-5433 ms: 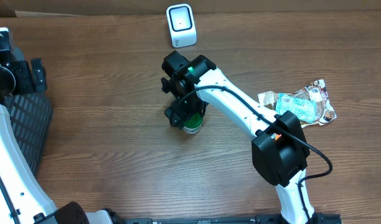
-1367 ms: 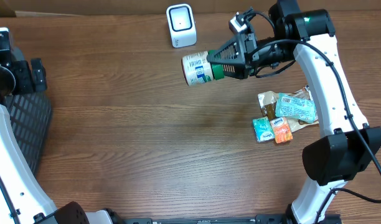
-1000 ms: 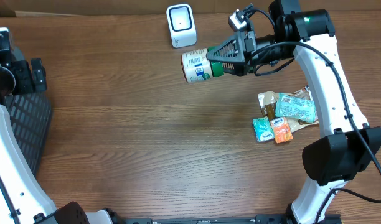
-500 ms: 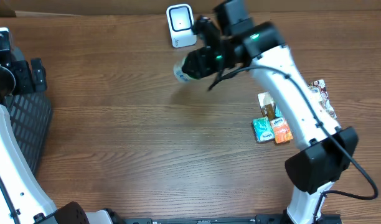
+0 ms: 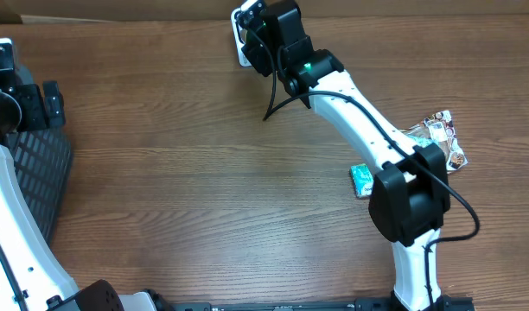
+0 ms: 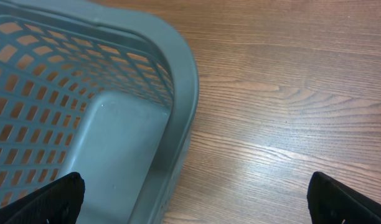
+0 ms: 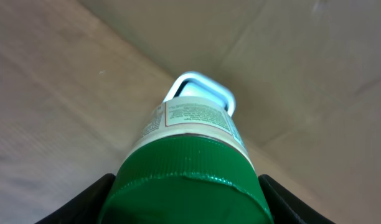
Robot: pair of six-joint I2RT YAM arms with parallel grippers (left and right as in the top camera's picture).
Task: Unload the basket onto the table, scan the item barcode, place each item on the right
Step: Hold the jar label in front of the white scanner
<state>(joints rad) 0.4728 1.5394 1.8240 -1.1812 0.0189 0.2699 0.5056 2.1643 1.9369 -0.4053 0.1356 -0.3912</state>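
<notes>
The item is a white-labelled bottle with a green screw cap, and my right gripper is shut on it at the cap, a black finger on each side. The bottle's far end points at the white scanner, close in front of it. From overhead the right gripper hangs over the scanner at the table's far edge and hides the bottle. No barcode shows in any view. My left gripper stands open and holds nothing, over the rim of a grey basket.
The grey mesh basket sits at the table's left edge below the left arm. At the right lie several snack packets and a teal packet. A cardboard wall runs behind the scanner.
The right arm has moved toward the back, carrying the bottle up from the table to just in front of the scanner. The left arm has not moved.
</notes>
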